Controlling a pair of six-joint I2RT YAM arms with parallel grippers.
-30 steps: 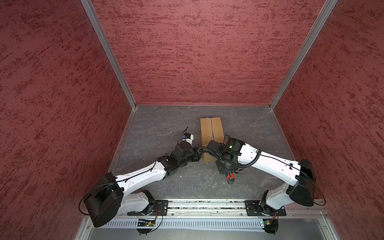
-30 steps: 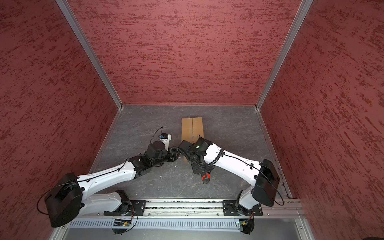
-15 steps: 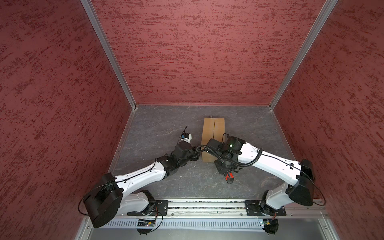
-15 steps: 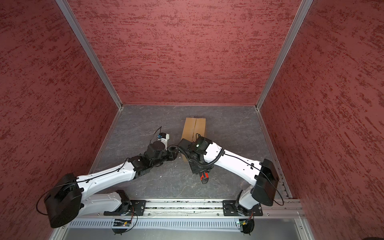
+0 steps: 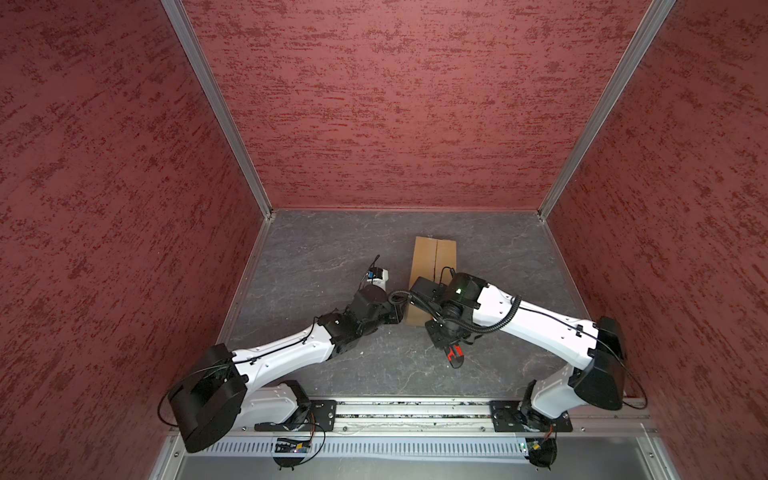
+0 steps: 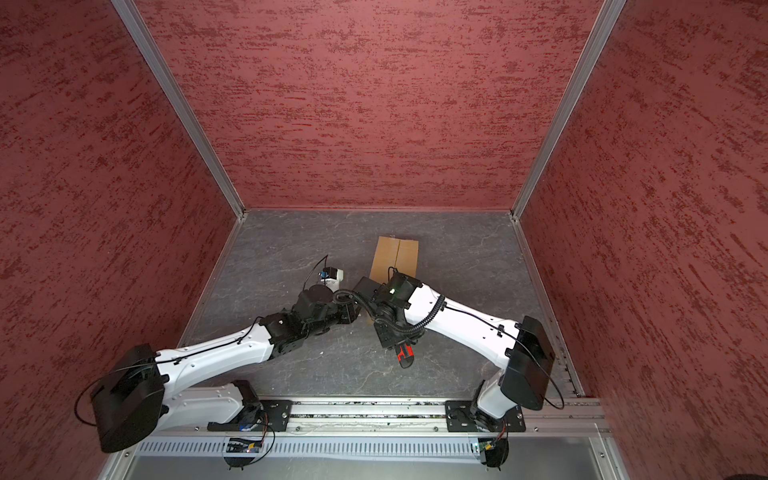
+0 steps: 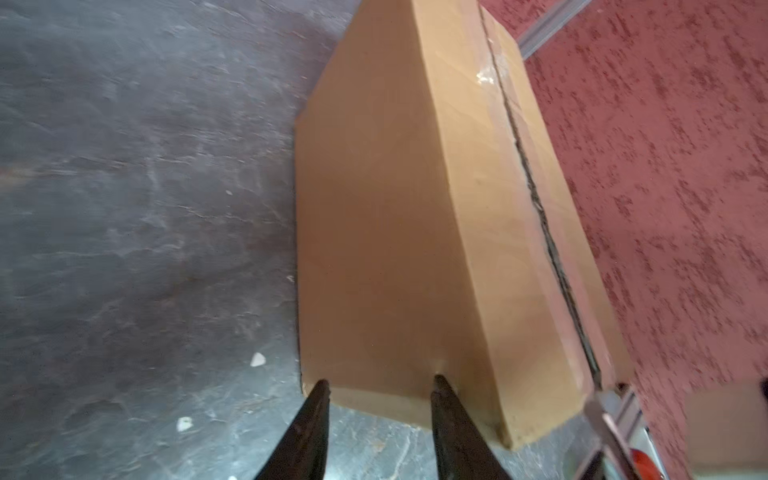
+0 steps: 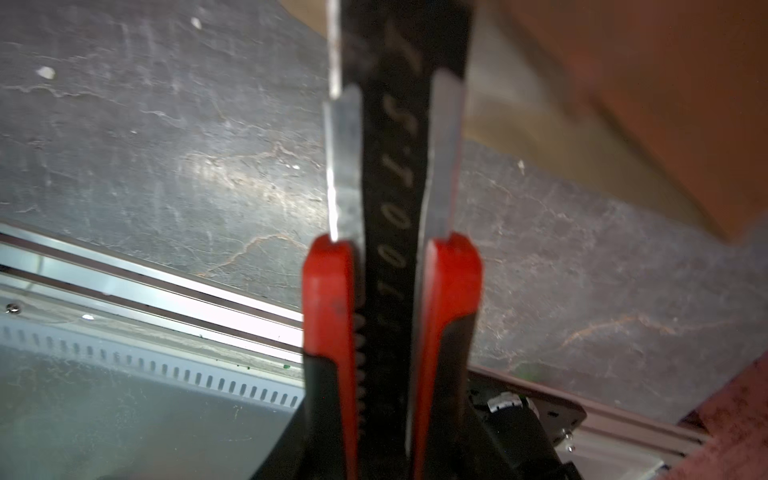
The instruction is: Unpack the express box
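Observation:
The express box [image 5: 434,266] [image 6: 395,259] is a plain brown carton lying on the grey floor, flap side up, slightly askew. A dark slit runs along its taped centre seam [image 7: 536,199]. My left gripper [image 7: 381,384] is open, and both fingertips [image 7: 441,384] touch the lower near end of the box's long side. My right gripper [image 8: 390,415] is shut on a red-and-black utility knife [image 8: 392,249], whose red handle [image 5: 455,356] [image 6: 405,353] sticks out toward the front rail. The knife's metal front end [image 7: 611,419] sits just off the box's near corner. The box's near end [image 8: 644,104] fills a corner of the right wrist view.
Red textured walls [image 5: 415,104] close in three sides. A metal rail [image 5: 415,409] with both arm bases runs along the front. Small white scraps [image 7: 257,359] lie on the floor beside the box. The two wrists nearly meet at the box's near end [image 5: 415,318].
The box has turned a little, its far end swinging right. Both arms have shifted only slightly at its near end. Neither grip has changed.

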